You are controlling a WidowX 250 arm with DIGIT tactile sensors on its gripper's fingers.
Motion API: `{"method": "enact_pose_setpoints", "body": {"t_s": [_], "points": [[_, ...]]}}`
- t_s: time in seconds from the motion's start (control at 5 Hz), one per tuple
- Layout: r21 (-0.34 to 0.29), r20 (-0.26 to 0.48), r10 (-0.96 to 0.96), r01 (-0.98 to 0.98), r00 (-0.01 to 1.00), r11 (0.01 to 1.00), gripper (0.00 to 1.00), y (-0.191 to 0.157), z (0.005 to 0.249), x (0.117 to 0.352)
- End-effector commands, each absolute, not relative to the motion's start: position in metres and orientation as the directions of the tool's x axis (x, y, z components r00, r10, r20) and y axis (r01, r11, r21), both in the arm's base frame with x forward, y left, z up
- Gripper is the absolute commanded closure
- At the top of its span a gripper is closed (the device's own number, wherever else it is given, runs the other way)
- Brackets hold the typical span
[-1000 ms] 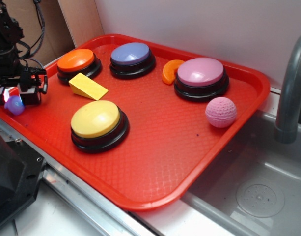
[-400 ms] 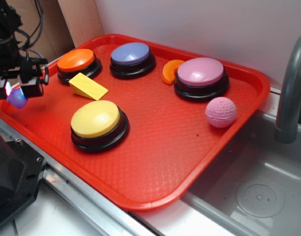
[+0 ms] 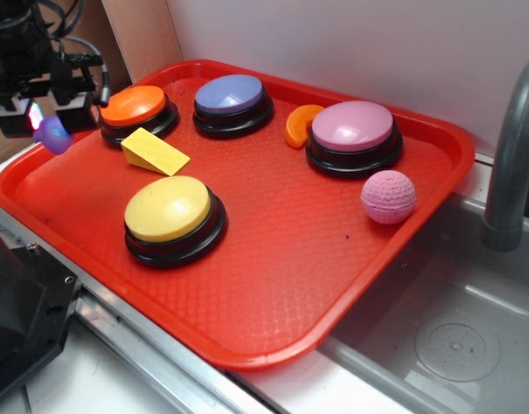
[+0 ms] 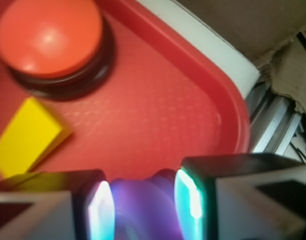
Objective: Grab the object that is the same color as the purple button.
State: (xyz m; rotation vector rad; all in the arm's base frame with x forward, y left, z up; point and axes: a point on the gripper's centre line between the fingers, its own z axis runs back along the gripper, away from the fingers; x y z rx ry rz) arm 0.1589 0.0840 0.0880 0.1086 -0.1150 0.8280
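Note:
My gripper (image 3: 47, 121) is shut on the small purple toy (image 3: 52, 134) and holds it in the air above the red tray's (image 3: 273, 285) far-left corner. In the wrist view the purple toy (image 4: 143, 210) sits squeezed between my two lit fingers (image 4: 100, 212), with the tray floor well below. The purple button (image 3: 231, 95), blue-violet with a black base, stands at the tray's back, right of the orange button (image 3: 135, 106).
On the tray: a yellow wedge (image 3: 154, 151), a yellow button (image 3: 169, 210), an orange crescent piece (image 3: 300, 125), a pink-mauve button (image 3: 354, 129) and a pink textured ball (image 3: 388, 196). A grey sink (image 3: 454, 336) and tap (image 3: 510, 147) are to the right.
My gripper has risen with the purple toy and moved toward the back, from the tray's left rim to up beside the orange button.

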Motion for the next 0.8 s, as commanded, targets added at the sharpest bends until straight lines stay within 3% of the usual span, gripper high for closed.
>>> {"method": "enact_pose_setpoints", "body": {"t_s": [0.0, 0.2, 0.4, 0.6], "points": [[0.015, 0.173, 0.557, -0.568, 0.812, 0.823, 1.0, 0.02, 0.148, 0.186], [0.056, 0.139, 0.48, -0.491, 0.866, 0.869, 1.0, -0.003, 0.162, 0.194], [0.091, 0.108, 0.414, -0.424, 0.904, 0.901, 1.0, -0.008, 0.161, 0.197], [0.113, 0.146, 0.392, -0.409, 0.908, 0.906, 1.0, -0.006, 0.163, 0.195]]}}
